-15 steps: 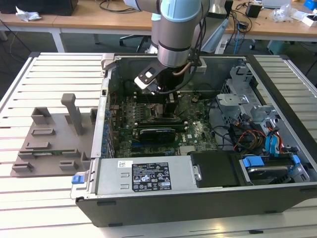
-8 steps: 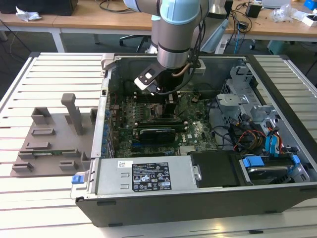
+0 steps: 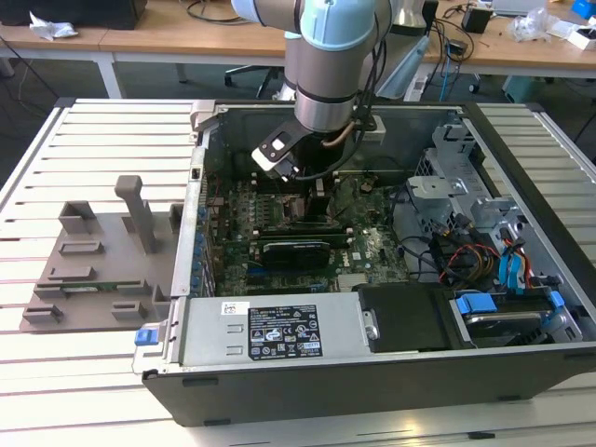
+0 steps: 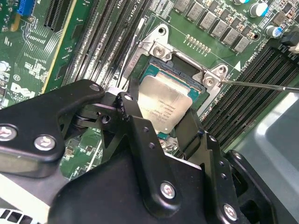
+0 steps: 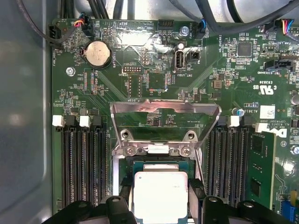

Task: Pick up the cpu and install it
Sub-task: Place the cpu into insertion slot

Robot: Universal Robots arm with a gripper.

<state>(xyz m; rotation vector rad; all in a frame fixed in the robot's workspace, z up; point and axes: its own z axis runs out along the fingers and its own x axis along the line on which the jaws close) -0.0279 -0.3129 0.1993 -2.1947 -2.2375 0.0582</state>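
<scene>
Fingers are tight on the cpu, one on each opposite edge, the gap no wider than the chip itself: it's gripped! Between them in both wrist views, the cpu lies flat, silver top up, right over the socket. Seated or just above it? Can't tell. Beyond the fingertips the bracket stands open. Memory slots run along either side of the fingers. In the exterior view, the arm reaches down into the open case, over the motherboard.
</scene>
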